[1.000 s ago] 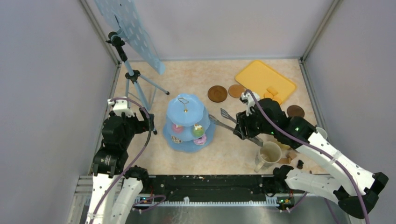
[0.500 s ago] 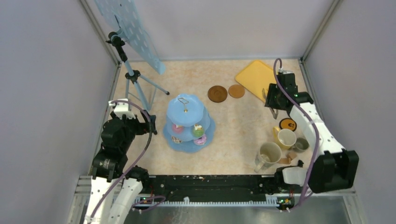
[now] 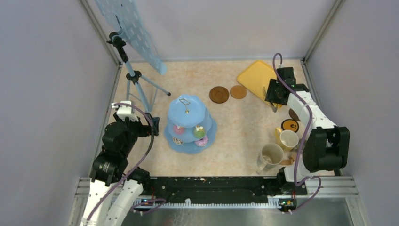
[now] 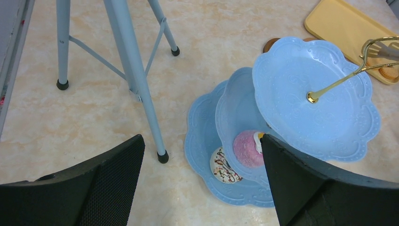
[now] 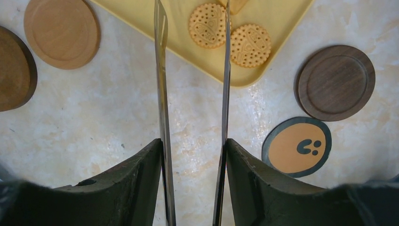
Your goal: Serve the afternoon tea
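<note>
My right gripper (image 3: 275, 94) is shut on the metal tongs (image 5: 161, 70) and holds them over the near edge of the yellow tray (image 5: 277, 14). The tong tips reach two orange biscuits (image 5: 250, 44) on it, and the arms stand apart. My left gripper (image 4: 200, 141) is open and empty, left of the blue tiered stand (image 3: 190, 123). The stand holds a pink donut (image 4: 248, 148), a white sprinkled donut (image 4: 223, 165) and cupcakes (image 3: 199, 132). The big beige mug (image 3: 272, 154) and the yellow mug (image 3: 288, 139) stand front right. The small mugs are hidden by my right arm.
Brown coasters lie near the tray: a dark one (image 3: 219, 94), a light one (image 3: 238, 92), another dark one (image 5: 336, 82) and an orange smiley one (image 5: 296, 146). A light-blue tripod (image 3: 134, 77) with a dotted board stands at the back left, beside my left arm.
My right arm has swung from beside the stand to the back right, carrying the tongs to the yellow tray. My left gripper has barely shifted.
</note>
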`<state>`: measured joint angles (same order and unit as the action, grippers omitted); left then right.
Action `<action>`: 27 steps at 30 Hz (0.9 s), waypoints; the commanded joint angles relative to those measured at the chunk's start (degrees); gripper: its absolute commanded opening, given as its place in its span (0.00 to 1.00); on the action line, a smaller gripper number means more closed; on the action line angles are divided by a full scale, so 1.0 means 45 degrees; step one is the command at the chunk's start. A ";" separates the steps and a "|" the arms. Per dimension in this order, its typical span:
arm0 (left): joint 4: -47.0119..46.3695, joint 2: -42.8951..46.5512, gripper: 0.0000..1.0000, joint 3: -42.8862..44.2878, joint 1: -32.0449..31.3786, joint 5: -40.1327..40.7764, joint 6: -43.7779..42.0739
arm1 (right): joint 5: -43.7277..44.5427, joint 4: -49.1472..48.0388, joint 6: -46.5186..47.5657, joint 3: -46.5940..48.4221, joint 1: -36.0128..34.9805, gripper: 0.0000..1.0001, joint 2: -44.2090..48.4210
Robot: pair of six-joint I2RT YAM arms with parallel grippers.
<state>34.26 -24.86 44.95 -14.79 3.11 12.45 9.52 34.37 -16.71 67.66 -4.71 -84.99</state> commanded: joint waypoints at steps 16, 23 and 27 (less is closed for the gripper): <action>-0.0633 -0.0004 0.99 -0.0062 -0.0126 0.0304 -0.0051 | 0.0471 -0.0342 0.0208 0.0298 0.0068 0.50 -0.0311; -0.0638 -0.0101 0.99 -0.0060 -0.0132 0.0284 -0.0070 | 0.0580 -0.0202 0.0290 0.0139 0.0055 0.51 -0.0138; -0.0648 -0.0156 0.99 -0.0065 -0.0132 0.0265 -0.0071 | 0.0406 -0.0367 0.0184 -0.0165 0.0055 0.51 0.0070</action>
<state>34.24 -24.93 44.84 -15.11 3.95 12.45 10.90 34.11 -16.08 67.88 -4.71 -87.44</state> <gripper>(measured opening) 0.987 0.509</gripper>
